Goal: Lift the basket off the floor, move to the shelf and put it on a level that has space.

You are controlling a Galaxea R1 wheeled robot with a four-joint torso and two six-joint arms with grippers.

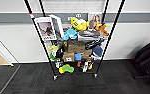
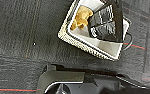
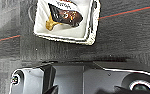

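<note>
shelf [image 1: 76, 42] top cropped, basket [image 2: 91, 42] partly cut off

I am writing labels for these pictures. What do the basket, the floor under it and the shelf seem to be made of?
The basket: woven fibre by the look of its pale, nubbly outer wall, with a smooth white cloth liner inside. The floor: dark carpet, matte, with faint stripes and tile seams. The shelf: thin black posts and tiers, probably coated metal wire, though the finish is hard to judge.
</note>
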